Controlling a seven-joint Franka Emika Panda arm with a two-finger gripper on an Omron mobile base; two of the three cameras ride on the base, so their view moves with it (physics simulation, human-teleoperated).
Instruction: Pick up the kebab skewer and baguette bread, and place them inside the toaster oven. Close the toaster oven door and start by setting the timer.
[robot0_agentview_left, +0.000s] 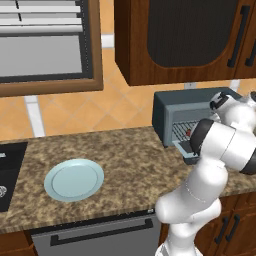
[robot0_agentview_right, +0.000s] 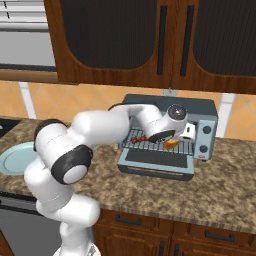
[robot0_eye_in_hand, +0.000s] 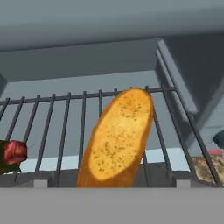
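The blue-grey toaster oven (robot0_agentview_right: 200, 107) stands on the counter with its door (robot0_agentview_right: 155, 162) dropped open and flat in front. My gripper (robot0_agentview_right: 167, 137) reaches into the oven mouth, just above the golden baguette bread (robot0_agentview_right: 171, 143). In the hand view the baguette bread (robot0_eye_in_hand: 118, 140) lies lengthwise on the wire rack (robot0_eye_in_hand: 65, 122), right in front of the camera. The kebab skewer (robot0_eye_in_hand: 13, 153) lies on the rack to its left, showing a dark red chunk. The kebab skewer (robot0_agentview_right: 141, 138) sits near the rack's front left. My fingers are hidden, so their spread is unclear.
A light blue plate (robot0_agentview_left: 74, 180) lies on the granite counter well left of the oven (robot0_agentview_left: 170, 107). A black stovetop (robot0_agentview_left: 7, 170) is at the far left. Dark wood cabinets (robot0_agentview_right: 125, 40) hang low above the oven. The oven's control panel (robot0_agentview_right: 204, 137) is on its right side.
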